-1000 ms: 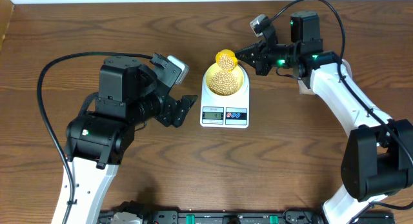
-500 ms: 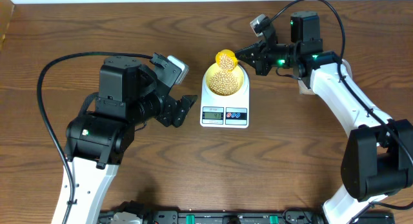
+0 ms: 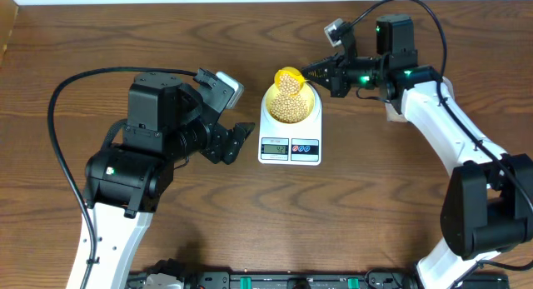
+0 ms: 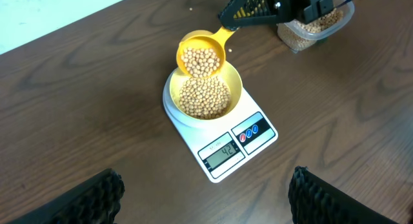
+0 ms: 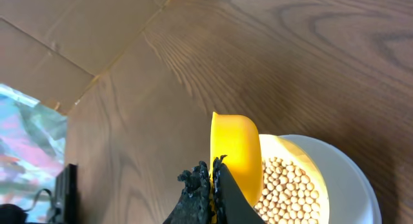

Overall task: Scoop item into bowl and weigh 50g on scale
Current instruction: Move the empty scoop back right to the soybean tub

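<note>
The pale yellow bowl (image 3: 291,104) sits on the white scale (image 3: 290,131) and holds many tan beans (image 4: 204,98). My right gripper (image 3: 319,72) is shut on the handle of a bright yellow scoop (image 3: 288,77), tilted over the bowl's far rim with beans sliding from it (image 4: 201,61). In the right wrist view the scoop (image 5: 236,158) is edge-on above the bowl (image 5: 310,185). The scale's display (image 4: 222,150) reads 42. My left gripper (image 4: 206,198) is open and empty, left of the scale.
A clear plastic tub of beans (image 4: 316,25) stands behind my right gripper, right of the scale. Cardboard and foil (image 5: 39,108) lie beyond the table's far edge in the right wrist view. A stray bean (image 4: 191,9) lies on the wood.
The scoop has tipped further over the bowl and beans pour from it. The left arm has not moved.
</note>
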Motion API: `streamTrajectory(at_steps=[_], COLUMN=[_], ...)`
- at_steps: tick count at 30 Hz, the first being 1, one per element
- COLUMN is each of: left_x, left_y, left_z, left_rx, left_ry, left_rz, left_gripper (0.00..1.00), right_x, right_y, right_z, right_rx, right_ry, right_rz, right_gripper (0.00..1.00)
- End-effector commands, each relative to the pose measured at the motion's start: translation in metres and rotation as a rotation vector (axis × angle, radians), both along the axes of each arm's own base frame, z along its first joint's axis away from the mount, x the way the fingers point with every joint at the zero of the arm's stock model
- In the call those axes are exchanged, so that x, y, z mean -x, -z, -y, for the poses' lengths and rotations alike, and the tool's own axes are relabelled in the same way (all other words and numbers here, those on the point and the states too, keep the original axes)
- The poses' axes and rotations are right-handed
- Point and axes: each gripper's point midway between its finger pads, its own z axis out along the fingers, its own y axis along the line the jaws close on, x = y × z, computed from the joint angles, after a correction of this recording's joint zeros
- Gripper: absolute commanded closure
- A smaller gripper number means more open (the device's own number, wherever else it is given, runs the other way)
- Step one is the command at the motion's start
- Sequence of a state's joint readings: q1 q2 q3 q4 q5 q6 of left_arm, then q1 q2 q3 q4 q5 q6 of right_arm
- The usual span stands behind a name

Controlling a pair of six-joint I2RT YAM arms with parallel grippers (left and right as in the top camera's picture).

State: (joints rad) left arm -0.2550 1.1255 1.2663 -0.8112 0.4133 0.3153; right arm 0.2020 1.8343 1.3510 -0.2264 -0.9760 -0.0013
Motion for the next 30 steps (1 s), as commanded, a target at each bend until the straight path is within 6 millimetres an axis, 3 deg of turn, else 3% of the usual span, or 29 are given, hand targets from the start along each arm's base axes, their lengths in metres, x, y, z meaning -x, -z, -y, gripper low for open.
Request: streamTrajectory(at_steps=[1,3,6,12,19,22,30], left_x=[0.000,0.000,0.000,0.000,0.000,0.000,0.000], left_y=[0.001,0.001,0.001,0.001,0.001,0.001,0.001], left_z=[-0.001,-0.001,-0.001,-0.001,-0.001,-0.001,-0.001], left_rx=[-0.003,-0.003,-0.003,-0.003,-0.003,-0.003,-0.003], left_ry=[0.003,0.003,0.003,0.003,0.003,0.003,0.003], left_rz=[-0.001,-0.001,-0.001,-0.001,-0.001,-0.001,-0.001], left_gripper=[0.16,0.16,0.16,0.16,0.16,0.16,0.16], right_x=[-0.007,-0.011,-0.025,-0.025,-0.031,-0.030,-0.024], right_y=[-0.006,-0.007,-0.012,-0.031,-0.034,-0.036,-0.018], right_z=[0.018,0.029,0.072,0.137,0.197,0.236,0.280], right_rx=[-0.053,-0.066,-0.129,-0.296,-0.361,-0.388,-0.318], right_ry=[0.045,0.073,0.171,0.228,0.361,0.428,0.547], right_rz=[-0.077,-0.098,-0.180,-0.307,-0.367,-0.350,-0.306], right_gripper=[0.99,0.99,0.99,0.99,0.99,0.99,0.99])
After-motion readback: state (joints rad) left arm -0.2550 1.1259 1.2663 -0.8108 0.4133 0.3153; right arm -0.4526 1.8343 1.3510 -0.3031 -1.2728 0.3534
